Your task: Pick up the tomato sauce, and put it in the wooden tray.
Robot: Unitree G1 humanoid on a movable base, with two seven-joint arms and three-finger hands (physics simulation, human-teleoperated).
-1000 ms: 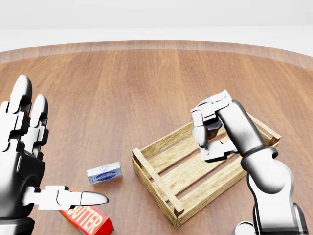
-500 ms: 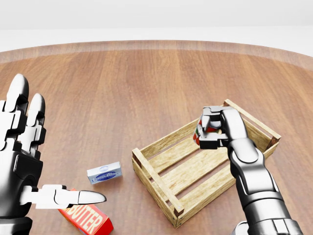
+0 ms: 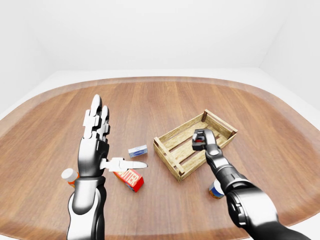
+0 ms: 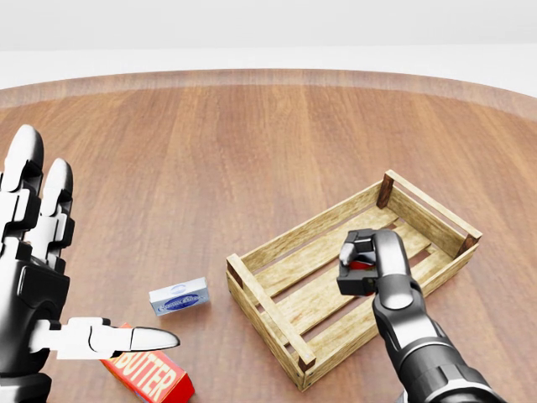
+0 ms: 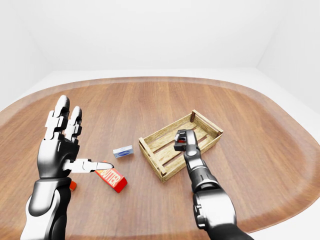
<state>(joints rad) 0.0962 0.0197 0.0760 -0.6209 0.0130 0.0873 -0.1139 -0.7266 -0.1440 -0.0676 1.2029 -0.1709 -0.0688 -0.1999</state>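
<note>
Two hands are in view, operator, over a round wooden table [image 4: 252, 143]. Your left hand [image 4: 33, 277] stands raised at the left of the head view, fingers straight up and spread, thumb pointing right, holding nothing.

Just below that thumb lies a red butter box [image 4: 149, 375], label "BUTTER" partly readable, flat on the table. In the left-eye view a small jar with a white lid [image 3: 69, 175] sits beside your left forearm, mostly hidden by it. Behind the butter box and apart from it lies a small blue and white packet [image 4: 179, 296], flat; its label is too small to read.

Further right is the wooden tray [image 4: 277, 315], a slatted crate set at an angle, its long side running from lower left to upper right in the head view.

Your right hand [image 4: 366, 262] is inside the tray's outline, low over the slats near the middle of its right half. Its fingers are curled tight round the tomato sauce [image 4: 360, 264], of which you can see only a sliver of red between the fingers. The sauce is thus within the tray's walls, in the hand's grasp; whether it touches the slats cannot be told.

In the left-eye view a small can with a blue and white label [image 3: 216, 189] stands on the table outside the tray, just beside your right forearm.
</note>
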